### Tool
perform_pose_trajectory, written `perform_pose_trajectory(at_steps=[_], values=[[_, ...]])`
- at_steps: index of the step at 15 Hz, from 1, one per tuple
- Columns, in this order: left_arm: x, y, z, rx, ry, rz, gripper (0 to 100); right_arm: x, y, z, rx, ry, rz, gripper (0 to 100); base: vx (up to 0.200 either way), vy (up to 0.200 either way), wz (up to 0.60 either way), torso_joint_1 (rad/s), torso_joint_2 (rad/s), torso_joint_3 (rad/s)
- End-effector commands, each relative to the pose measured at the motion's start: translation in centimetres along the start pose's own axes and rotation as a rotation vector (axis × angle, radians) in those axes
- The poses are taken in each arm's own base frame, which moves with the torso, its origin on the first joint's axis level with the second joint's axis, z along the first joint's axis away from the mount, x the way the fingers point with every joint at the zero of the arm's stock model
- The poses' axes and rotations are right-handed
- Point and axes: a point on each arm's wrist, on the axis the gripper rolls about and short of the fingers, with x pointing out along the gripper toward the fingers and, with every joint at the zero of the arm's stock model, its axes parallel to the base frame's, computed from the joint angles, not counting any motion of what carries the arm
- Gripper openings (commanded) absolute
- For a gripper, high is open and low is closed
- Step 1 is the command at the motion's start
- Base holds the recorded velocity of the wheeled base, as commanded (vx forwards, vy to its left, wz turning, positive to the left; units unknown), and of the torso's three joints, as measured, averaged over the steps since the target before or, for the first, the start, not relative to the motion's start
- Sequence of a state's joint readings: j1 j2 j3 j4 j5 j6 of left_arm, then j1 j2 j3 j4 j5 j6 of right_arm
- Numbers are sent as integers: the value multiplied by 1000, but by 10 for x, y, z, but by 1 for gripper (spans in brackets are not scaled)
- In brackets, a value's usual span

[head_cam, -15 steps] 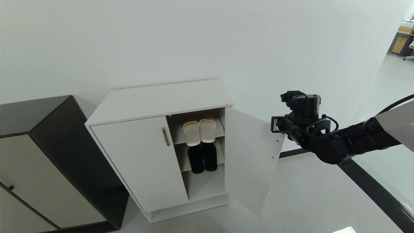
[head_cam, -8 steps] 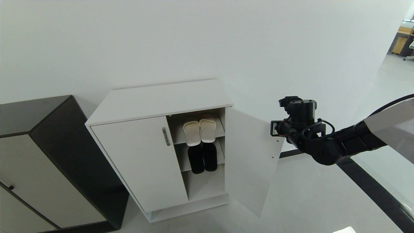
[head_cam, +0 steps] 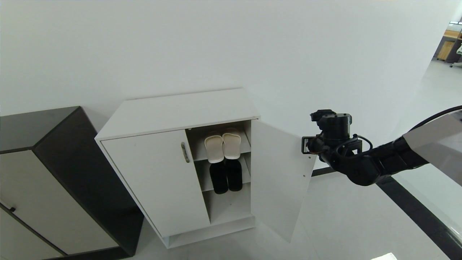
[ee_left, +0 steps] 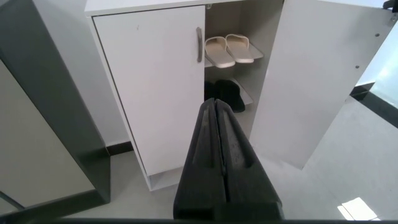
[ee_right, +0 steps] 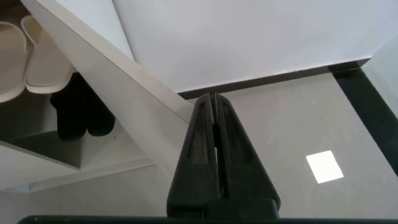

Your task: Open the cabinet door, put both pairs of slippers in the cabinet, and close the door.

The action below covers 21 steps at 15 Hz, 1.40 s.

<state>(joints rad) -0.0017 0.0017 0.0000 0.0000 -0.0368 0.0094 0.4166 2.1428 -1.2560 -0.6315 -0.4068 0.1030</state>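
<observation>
Two pairs of slippers already sit inside the cabinet [head_cam: 180,112]: the white slippers [head_cam: 222,146] on the upper shelf, the black slippers [head_cam: 226,176] on the shelf below. By the look of it you have the opening and the loading done, and only the closing is left. The right-hand door [head_cam: 279,180] stands swung wide, while the left-hand door [head_cam: 155,180] is shut. Your right gripper [ee_right: 213,102] hovers just beside the open door's free edge, near its top, jaws pressed together on nothing; whether it touches the panel cannot be told. Your left gripper [ee_left: 216,109] hangs in front of the cabinet, likewise clenched and empty. You likely need to push that door home.
</observation>
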Motion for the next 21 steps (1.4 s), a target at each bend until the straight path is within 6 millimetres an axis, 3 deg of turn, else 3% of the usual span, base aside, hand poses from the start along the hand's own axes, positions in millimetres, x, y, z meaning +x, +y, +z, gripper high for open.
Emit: perform_pose_trajectory(at_steps=[1, 7, 12, 16, 21], values=[[0, 0, 0, 0, 1, 0, 0, -1, 2, -3, -5, 8, 5, 0, 0, 0, 0, 0, 0, 0], [0, 0, 0, 0, 1, 0, 0, -20, 19, -8, -26, 23, 52, 0, 0, 0, 0, 0, 0, 0], [0, 0, 0, -2, 1, 0, 0, -62, 51, -15, -58, 40, 162, 0, 0, 0, 0, 0, 0, 0], [0, 0, 0, -2, 1, 2, 0, -98, 84, -33, -83, 45, 289, 0, 0, 0, 0, 0, 0, 0], [0, 0, 0, 0, 1, 0, 0, -111, 89, -28, -65, 21, 326, 0, 0, 0, 0, 0, 0, 0]])
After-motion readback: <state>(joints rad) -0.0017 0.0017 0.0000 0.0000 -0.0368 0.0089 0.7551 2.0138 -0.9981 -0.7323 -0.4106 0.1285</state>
